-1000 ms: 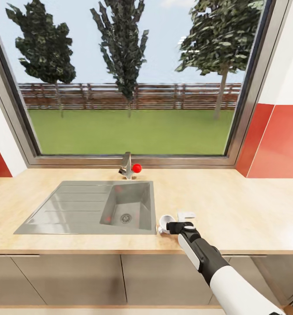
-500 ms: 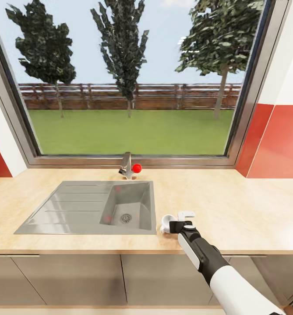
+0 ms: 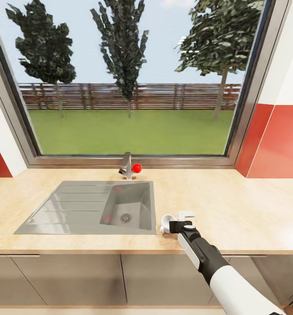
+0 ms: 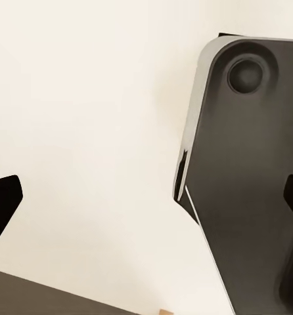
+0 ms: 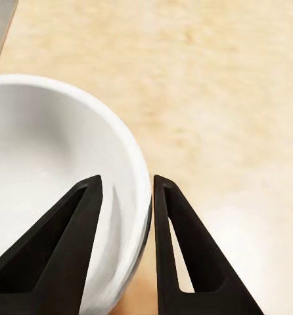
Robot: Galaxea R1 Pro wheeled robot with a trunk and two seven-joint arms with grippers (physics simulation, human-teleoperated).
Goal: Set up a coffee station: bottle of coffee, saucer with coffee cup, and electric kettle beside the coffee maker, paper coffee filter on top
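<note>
1. Beside the sink (image 3: 89,209), on the countertop (image 3: 234,210), the right gripper (image 3: 174,226) pinches the cup (image 3: 166,222) by its rim.
2. One finger (image 5: 61,249) sits inside the wall, one outside.
3. Left gripper: open and empty.
4. Saucer and coffee maker unseen, so carry direction is uncertain.

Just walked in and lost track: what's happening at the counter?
The robot's right gripper pinches the wall of the small white coffee cup, one finger inside, one outside. The cup is over the light tan wood-look countertop, just right of the steel sink. No saucer or coffee maker is visible here.
</note>
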